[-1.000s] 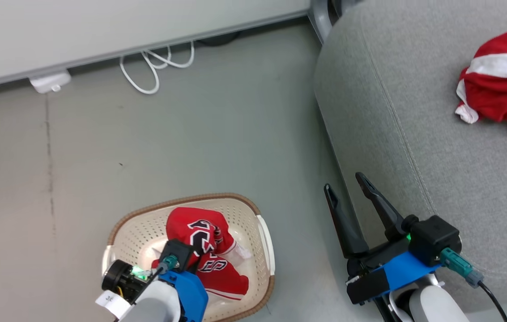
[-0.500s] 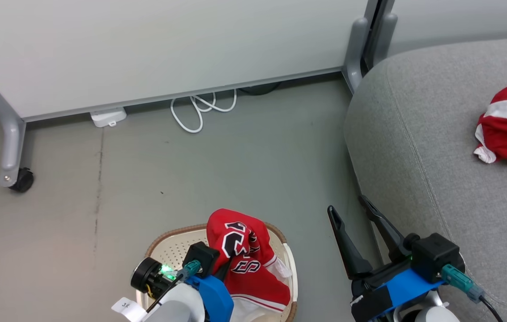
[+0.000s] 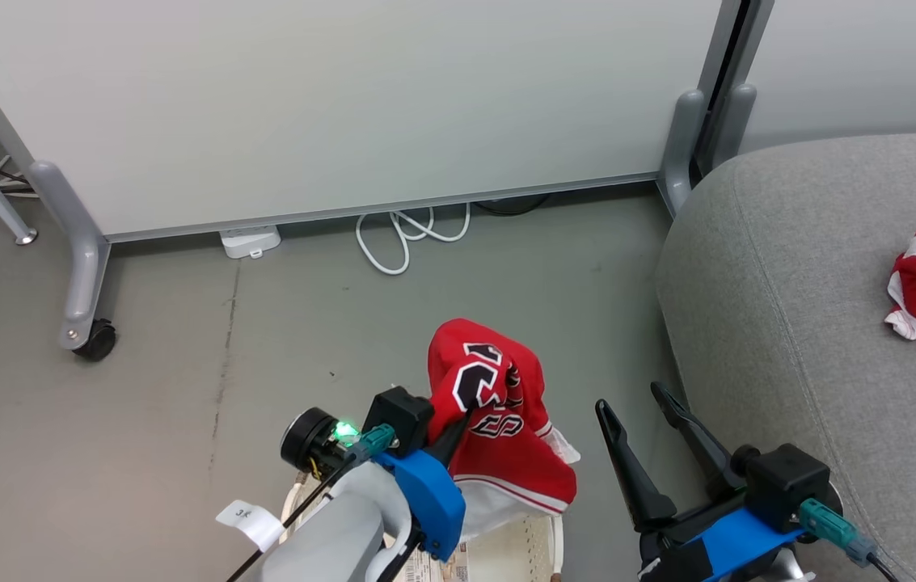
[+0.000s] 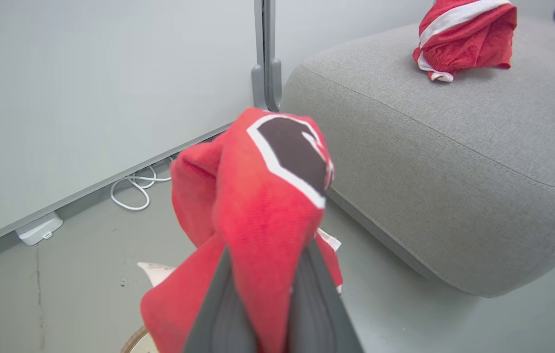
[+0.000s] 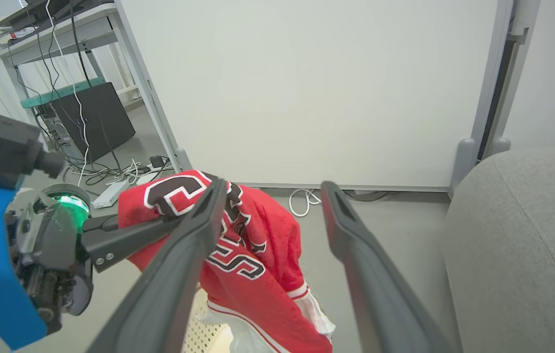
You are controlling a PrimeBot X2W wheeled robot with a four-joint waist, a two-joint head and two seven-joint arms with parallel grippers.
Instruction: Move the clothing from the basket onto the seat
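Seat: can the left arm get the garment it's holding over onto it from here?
Probably yes. The left gripper is shut on the red garment above the basket; the seat lies close to its right, though the open right gripper stands between them.

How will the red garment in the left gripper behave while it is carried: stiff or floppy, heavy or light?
Probably floppy: the red garment drapes and folds below the shut left gripper. Likely light, since a thin pinch lifts it. Its hanging hem may catch the basket rim.

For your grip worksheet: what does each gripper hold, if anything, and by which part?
Left gripper pinches a bunched fold of the red garment; right gripper, open, holds nothing.
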